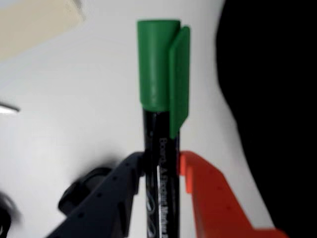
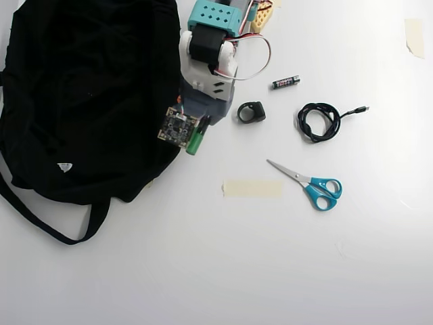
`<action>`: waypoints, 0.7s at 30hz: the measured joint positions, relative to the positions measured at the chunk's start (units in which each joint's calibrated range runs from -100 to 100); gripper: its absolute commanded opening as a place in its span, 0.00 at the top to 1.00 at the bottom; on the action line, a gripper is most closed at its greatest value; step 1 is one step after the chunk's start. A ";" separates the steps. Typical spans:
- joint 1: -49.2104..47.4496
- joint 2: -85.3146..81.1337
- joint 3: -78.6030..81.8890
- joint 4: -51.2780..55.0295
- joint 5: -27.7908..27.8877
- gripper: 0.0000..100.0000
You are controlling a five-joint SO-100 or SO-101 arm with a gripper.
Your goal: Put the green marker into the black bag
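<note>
We are seeing the end effector (image 1: 162, 171) holding the green marker (image 1: 162, 74) in the wrist view, its dark finger and orange finger (image 1: 208, 198) pressing the barrel from either side, cap pointing away from the camera. In the overhead view the end effector (image 2: 201, 125) is holding the green marker (image 2: 195, 142) just beside the right edge of the black bag (image 2: 88, 88), which is lying on the left of the white surface (image 2: 270, 257). Right of the arm we are noting a small black ring-shaped part (image 2: 251, 112), a battery (image 2: 285, 82), a coiled black cable (image 2: 318, 122), blue-handled scissors (image 2: 311, 184) and a strip of tape (image 2: 252, 188).
</note>
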 measured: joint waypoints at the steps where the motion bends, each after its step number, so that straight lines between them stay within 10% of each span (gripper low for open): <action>1: 0.88 0.00 0.00 0.00 -0.39 0.98; 21: 23.00 0.00 0.00 -2.40 -0.10 0.98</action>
